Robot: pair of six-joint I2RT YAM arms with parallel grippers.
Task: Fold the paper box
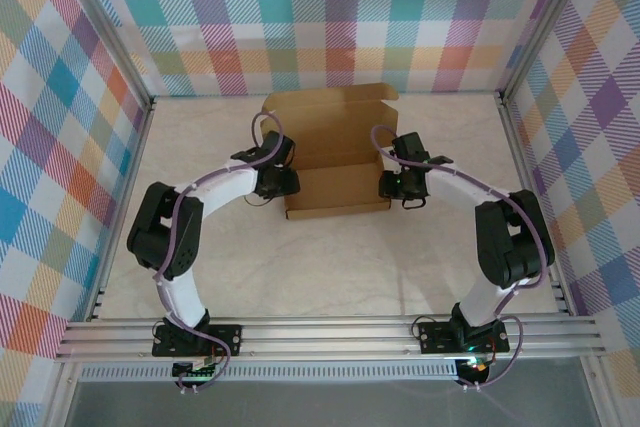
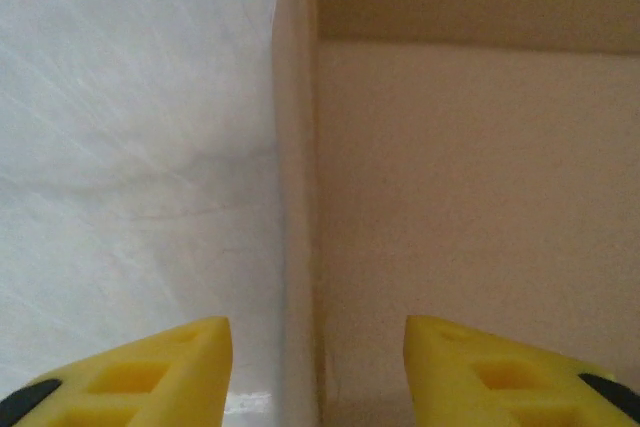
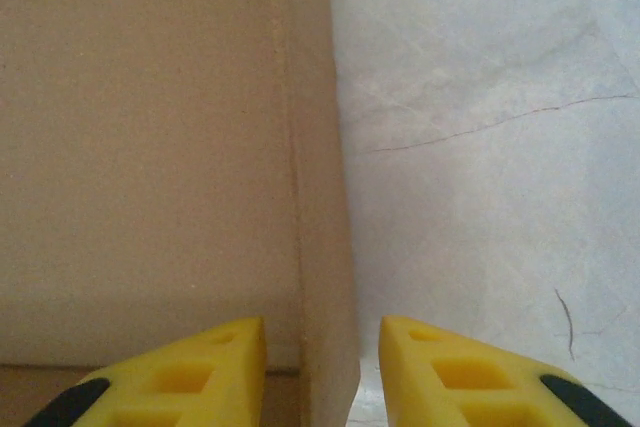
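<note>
Reaching inward from both sides with elbows bowed outward, the arms meet the box (image 1: 338, 192), which sits centrally on the worktop (image 1: 330, 267) with its rear flap upright. The left pincer (image 2: 318, 332) straddles the left wall, fingers wide apart. The right pincer (image 3: 322, 332) straddles the right wall, fingers apart but nearer it.

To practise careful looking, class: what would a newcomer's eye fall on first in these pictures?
The brown paper box sits at the far middle of the table with its lid flap raised, and bright checked walls stand all around. The left gripper and right gripper meet it from either side. In the wrist views, each pair of yellow fingers straddles a side wall of the box.
</note>
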